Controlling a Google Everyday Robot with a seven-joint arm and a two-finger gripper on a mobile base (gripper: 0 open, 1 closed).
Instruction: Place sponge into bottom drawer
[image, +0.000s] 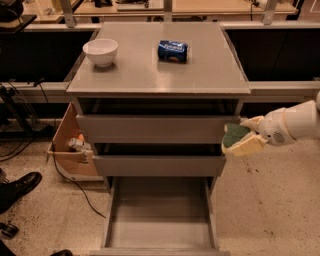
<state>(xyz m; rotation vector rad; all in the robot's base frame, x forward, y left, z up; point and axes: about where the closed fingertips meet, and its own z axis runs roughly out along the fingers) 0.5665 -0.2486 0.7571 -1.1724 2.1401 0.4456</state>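
Ok so the sponge (234, 135) is up in the air at the right edge of the cabinet (160, 75), about level with the lower part of the top drawer (155, 129) front. The green scrub side faces up and left toward the cabinet, with the yellow foam underneath. It's not in the bottom drawer (160, 220) yet; it hangs well above it and off to the right.

The gripper (254, 133) is clamped on the sponge from the right. One pale finger lies over the top of it and the foam pokes out below and to the left, so it's holding the sponge, not just hovering near it. The white arm (297, 122) comes in from the right edge of my view, roughly level.

The bottom drawer is pulled right out toward me, with its plain grey floor showing between the low sides. Above it the middle drawer (160, 165) and the top drawer each have a dark gap over their fronts.

On the cabinet top there's a white bowl (100, 51) near the back left and a blue can (173, 51) lying on its side around the back middle, well apart from each other.

Left of the cabinet, an open box (67, 142) sits on the floor (270, 210) with some bits in it that I can't make out. A cable (75, 186) trails past it, and a black shoe (17, 187) sits at the left edge.
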